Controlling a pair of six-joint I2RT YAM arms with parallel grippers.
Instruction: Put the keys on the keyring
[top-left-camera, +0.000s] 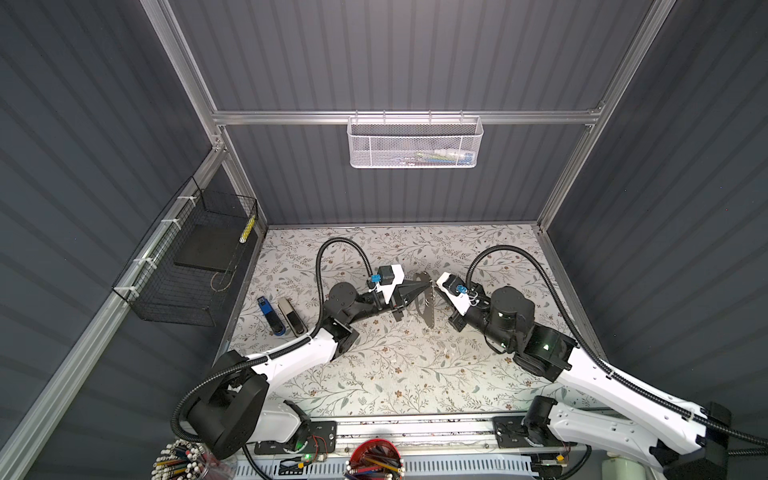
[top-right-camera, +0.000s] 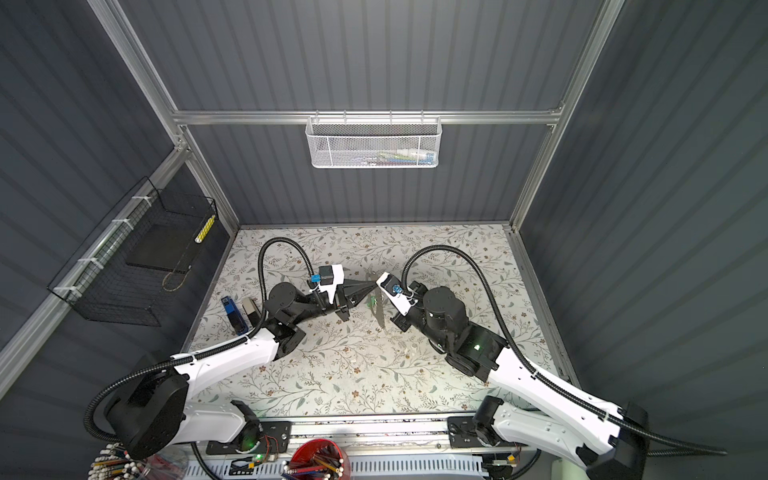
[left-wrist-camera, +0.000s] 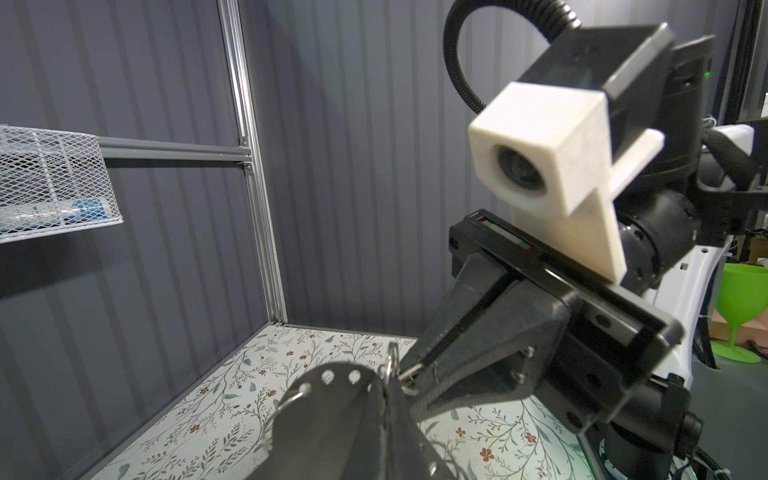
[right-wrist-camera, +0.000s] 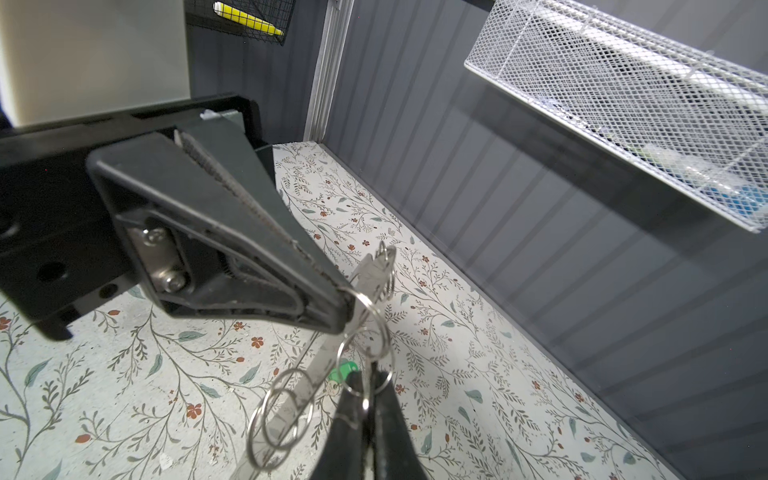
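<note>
Left gripper (right-wrist-camera: 347, 305) and right gripper (left-wrist-camera: 409, 376) clamped the keyring (top-left-camera: 428, 311); a green-tagged key (right-wrist-camera: 343, 369) hung beside their fingertips. Staplers (top-left-camera: 291, 318) lay well clear.

You are looking at a keyring (right-wrist-camera: 368, 274) of flat grey metal, its face reading dull and satin, while its wire loops (right-wrist-camera: 282, 411) are gleaming brighter and smoother. The green tag (right-wrist-camera: 343, 369) is showing as glossy plastic. The left claw (right-wrist-camera: 345, 309) and right claw (left-wrist-camera: 409, 379) are appearing in matt black plastic, the left with a ribbed inner pad and shiny steel screws. The table (top-left-camera: 374, 374) is wearing a smooth, matt floral print; the basket (top-left-camera: 415, 143) is showing white-coated metal mesh.
</note>
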